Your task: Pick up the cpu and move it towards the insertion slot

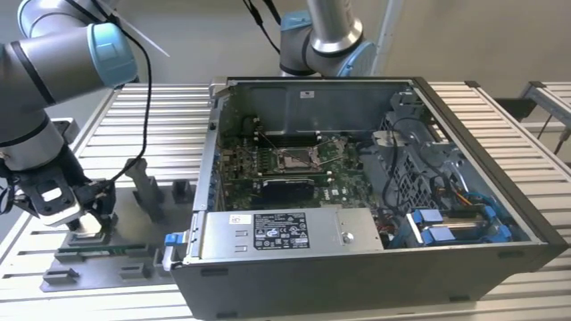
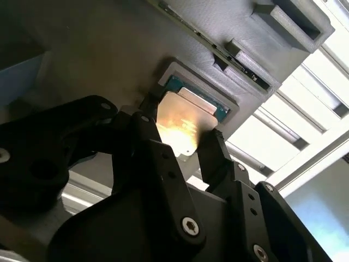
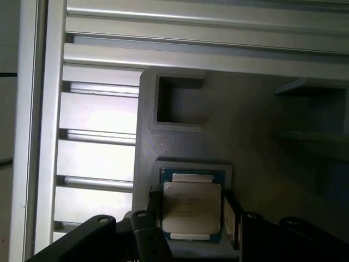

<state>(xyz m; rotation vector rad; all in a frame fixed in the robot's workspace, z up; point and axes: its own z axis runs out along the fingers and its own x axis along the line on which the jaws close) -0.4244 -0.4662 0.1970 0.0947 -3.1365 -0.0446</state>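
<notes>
The cpu [image 3: 192, 207], a flat square chip with a pale silver top and a thin green rim, lies in a shallow square recess of the grey holder plate [image 3: 256, 136]. In the second wrist view its top [image 2: 182, 123] glares in the light. My gripper [image 3: 192, 214] [image 2: 180, 124] is down over it, one black finger [image 2: 212, 147] against each opposite edge, so it looks shut on the chip. In the exterior view the gripper [image 1: 87, 227] hangs low over the plate, left of the computer case. The insertion slot [image 1: 295, 158], framed in silver, sits on the motherboard inside the case.
The open computer case [image 1: 482, 154] fills the exterior view's right, with a power supply [image 1: 267, 234] along its near side. Upright grey posts [image 1: 147, 190] and a green memory stick [image 1: 107, 251] stand on the holder plate. An empty square pocket [image 3: 179, 103] lies beyond the cpu. A slatted metal table [image 1: 160, 127] is underneath.
</notes>
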